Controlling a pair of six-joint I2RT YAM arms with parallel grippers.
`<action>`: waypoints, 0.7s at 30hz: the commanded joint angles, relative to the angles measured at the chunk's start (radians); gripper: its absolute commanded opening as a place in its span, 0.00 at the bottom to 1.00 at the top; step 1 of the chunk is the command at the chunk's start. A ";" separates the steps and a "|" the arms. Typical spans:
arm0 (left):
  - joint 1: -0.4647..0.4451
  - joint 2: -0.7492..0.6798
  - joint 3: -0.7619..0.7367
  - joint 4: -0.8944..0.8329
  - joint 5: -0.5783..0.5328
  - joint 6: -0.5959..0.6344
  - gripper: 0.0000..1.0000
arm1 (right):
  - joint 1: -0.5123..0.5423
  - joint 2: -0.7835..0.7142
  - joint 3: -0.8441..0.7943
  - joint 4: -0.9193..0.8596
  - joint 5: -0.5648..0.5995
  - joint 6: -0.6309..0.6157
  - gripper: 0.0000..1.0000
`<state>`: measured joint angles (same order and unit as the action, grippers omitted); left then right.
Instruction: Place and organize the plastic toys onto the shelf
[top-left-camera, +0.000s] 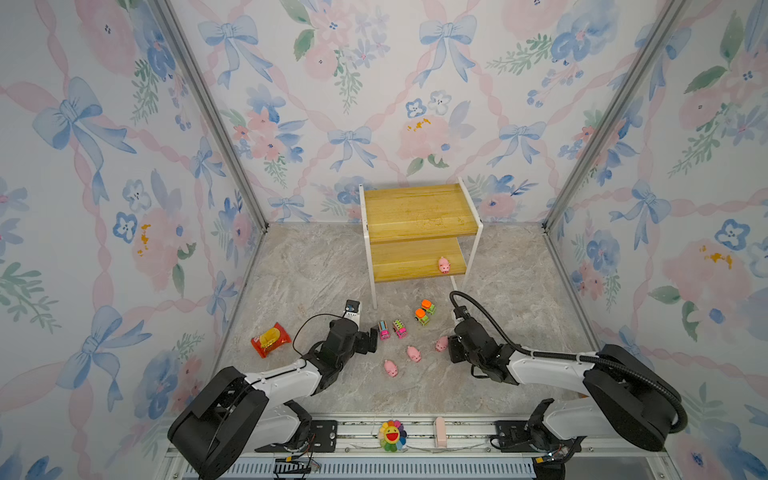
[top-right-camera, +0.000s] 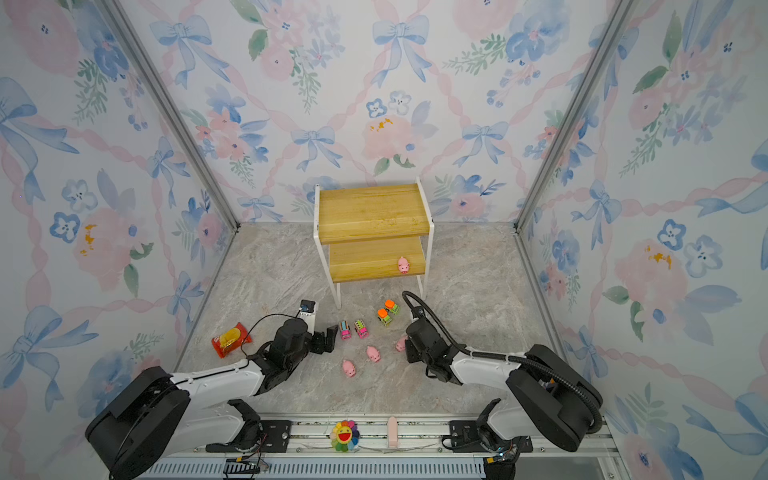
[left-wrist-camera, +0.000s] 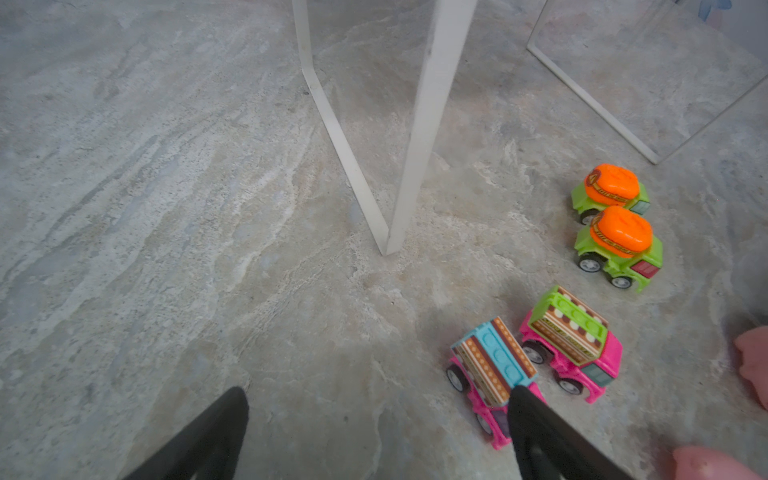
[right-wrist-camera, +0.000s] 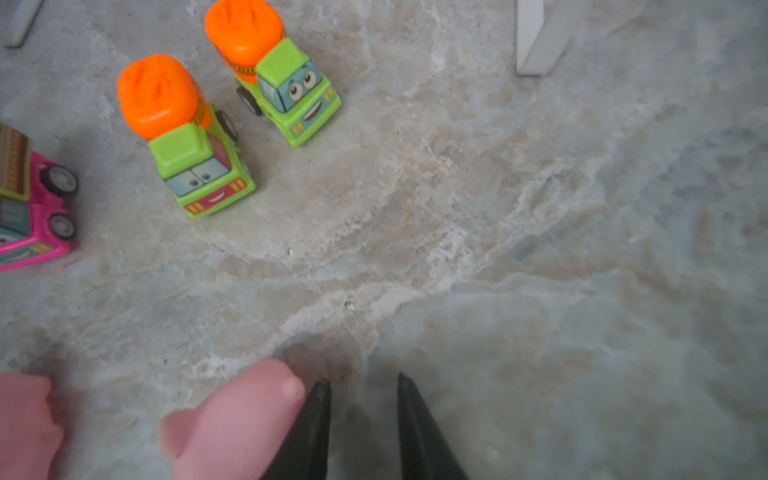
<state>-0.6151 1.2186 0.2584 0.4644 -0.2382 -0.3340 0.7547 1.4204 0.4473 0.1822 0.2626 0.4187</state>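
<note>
Shelf: the shelf stands upright at the back of the bench, with two yellowish boards in a white frame.
Shelved pig: the shelved pig sits on the lower board, near its right front corner.
Loose pigs: the near pig, the middle pig and the far pig lie on the bench between the two arms, in a slanting row, apart from one another.
Green trucks: the farther green truck and the nearer green truck, both orange-topped, stand just beside each other on the bench in front of the shelf.
Pink trucks: the blue-topped pink truck and the green-topped pink truck stand side by side on the bench, left of the green pair.
Left tool: the left tool is low over the bench, jaws spread wide, with nothing between them. It is just left of the blue-topped pink truck, and in the wrist view one finger covers that truck's front end. Whether they touch cannot be told.
Right tool: the right tool has its jaws a narrow gap apart, with only bare bench between them, and it grips nothing. The far pig lies just outside one finger. Whether they touch cannot be told.
Other things: the red snack packet lies on the bench left of the left arm. The rainbow flower sits on the front rail.
</note>
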 joint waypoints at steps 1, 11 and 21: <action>-0.006 -0.001 0.012 -0.002 -0.011 0.003 0.98 | -0.021 0.077 0.047 0.014 -0.038 -0.031 0.31; -0.007 -0.024 0.000 -0.003 -0.012 0.006 0.98 | 0.052 -0.127 -0.010 -0.101 0.094 -0.002 0.44; -0.007 -0.007 -0.002 -0.001 -0.006 0.002 0.98 | 0.180 -0.428 -0.232 -0.015 0.119 0.114 0.66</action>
<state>-0.6151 1.2072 0.2581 0.4648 -0.2382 -0.3340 0.9062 0.9997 0.2485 0.1459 0.3500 0.4774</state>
